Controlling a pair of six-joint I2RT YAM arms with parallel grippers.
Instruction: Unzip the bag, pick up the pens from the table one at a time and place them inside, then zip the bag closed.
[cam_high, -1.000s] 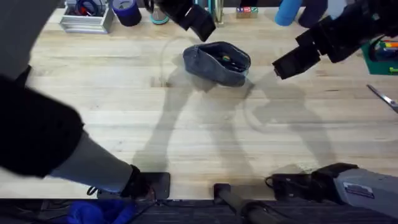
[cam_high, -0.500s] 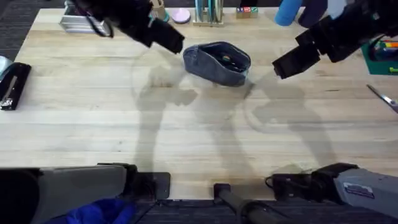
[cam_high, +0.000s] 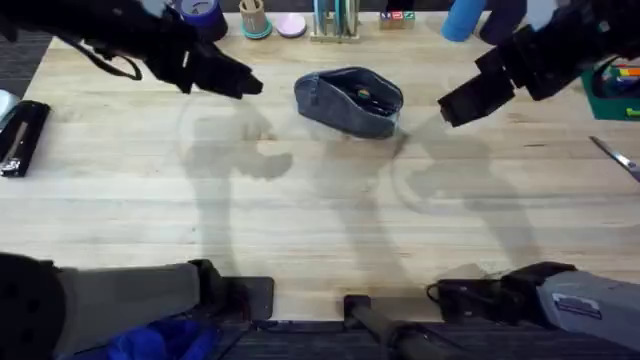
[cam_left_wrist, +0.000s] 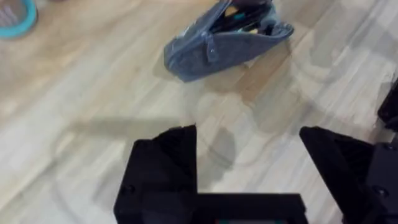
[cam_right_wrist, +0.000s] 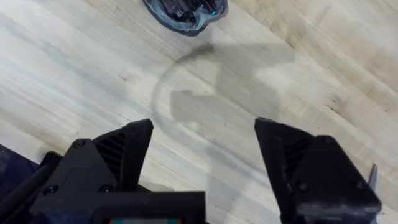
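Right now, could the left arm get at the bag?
Probably yes. The left gripper hangs open beside the bag, with bare table between them. The right gripper is off on the bag's other side, out of the way.

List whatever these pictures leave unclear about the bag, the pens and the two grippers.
- Pens: in the overhead view, small dark shapes inside the open bag; their number is too small to tell.
- Bag's zipper pull: not made out in the right wrist view, where the top edge cuts the bag off.
- Left gripper and right gripper: fingers apart, holding nothing; the bottom edges cut off their bodies.
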